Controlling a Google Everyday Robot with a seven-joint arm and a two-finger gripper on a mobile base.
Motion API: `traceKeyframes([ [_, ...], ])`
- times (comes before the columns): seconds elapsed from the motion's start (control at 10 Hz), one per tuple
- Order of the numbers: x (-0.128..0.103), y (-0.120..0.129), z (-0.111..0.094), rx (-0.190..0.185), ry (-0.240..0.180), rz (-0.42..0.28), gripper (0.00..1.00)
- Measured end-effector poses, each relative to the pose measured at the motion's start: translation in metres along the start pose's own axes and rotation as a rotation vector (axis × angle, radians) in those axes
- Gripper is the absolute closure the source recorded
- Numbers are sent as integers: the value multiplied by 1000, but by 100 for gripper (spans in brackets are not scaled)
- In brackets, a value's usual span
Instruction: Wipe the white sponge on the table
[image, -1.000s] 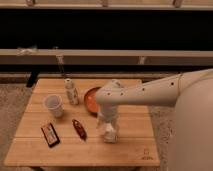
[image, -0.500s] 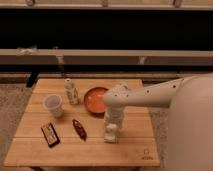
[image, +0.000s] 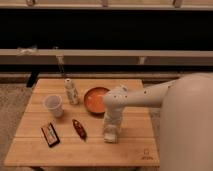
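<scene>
Gripper (image: 111, 129), its hold impossible to tell, comes down over the small off-white sponge (image: 111, 136) atop the light-brown slatted wooden table (image: 132, 146); seemingly at work on the sponge, its next move depending on whether it has hold of it yet.

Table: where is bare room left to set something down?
Bare: the front-right corner of the table, right of the gripper at the white sponge; also the back-left corner behind the cup. Crowded: around cup, bottle and orange dish.

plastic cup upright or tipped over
Upright: the plastic cup stands on the table with its round mouth facing up. The gripper is down at the tabletop near its front edge, apart from the cup.
</scene>
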Motion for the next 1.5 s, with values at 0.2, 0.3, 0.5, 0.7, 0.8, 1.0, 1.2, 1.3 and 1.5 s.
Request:
traceKeyframes([
  [0.2,1,5,-1,0,2,-11,35],
  [0.3,1,5,-1,2,4,-14,35],
  [0.5,2,7,0,11,10,-20,44],
  [0.7,2,7,0,17,13,-17,60],
  [0.8,2,6,0,21,15,-12,70],
  [1.0,2,1,0,29,18,1,91],
  [1.2,2,-7,-2,40,19,22,100],
  [1.3,2,-12,-4,48,16,29,100],
  [1.5,-2,-21,-10,64,2,40,100],
])
